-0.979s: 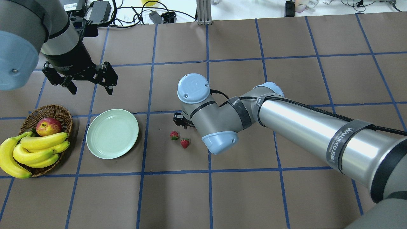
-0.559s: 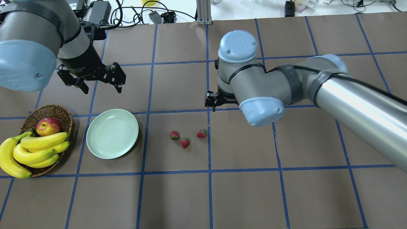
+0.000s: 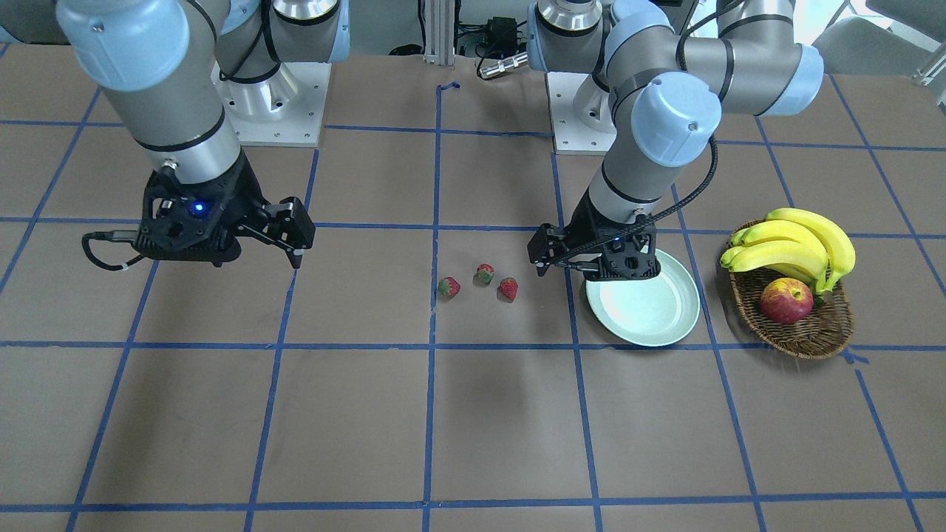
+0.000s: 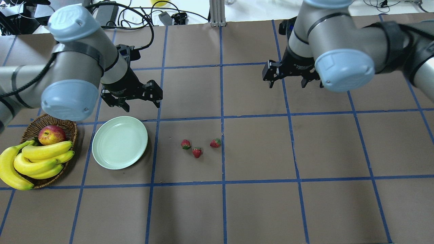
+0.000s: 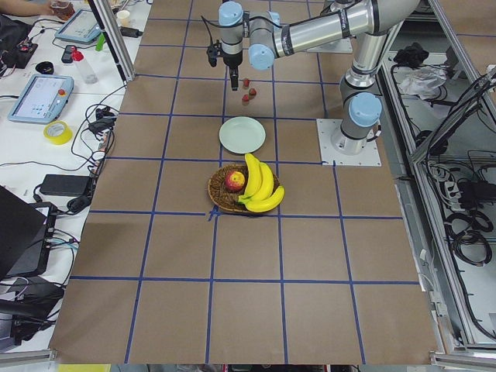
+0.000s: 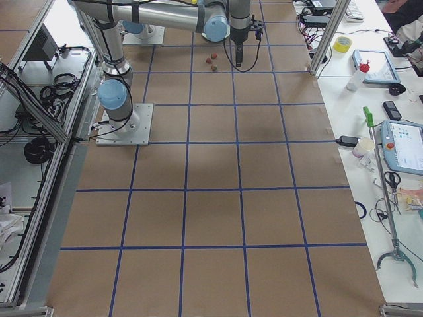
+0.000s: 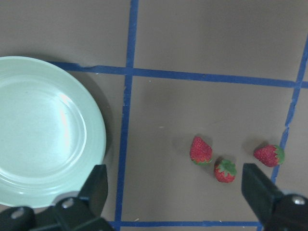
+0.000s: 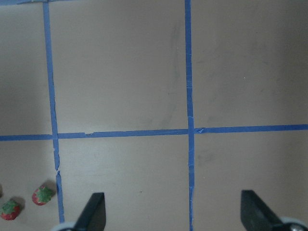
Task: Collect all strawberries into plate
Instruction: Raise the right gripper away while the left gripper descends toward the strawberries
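Three small red strawberries lie close together on the brown table, right of the pale green plate, which has nothing on it. They also show in the left wrist view beside the plate. My left gripper is open and empty, held above the table just beyond the plate's far edge. My right gripper is open and empty, well beyond and to the right of the strawberries. The right wrist view shows two strawberries at its lower left corner.
A brown wicker basket with bananas and a red-yellow apple stands left of the plate. Cables and power bricks lie along the table's far edge. Blue tape lines grid the table.
My right arm has pulled away from over the strawberries to the far right, uncovering the third strawberry. My left arm has moved right, toward the plate's far side. Both grippers stayed open.
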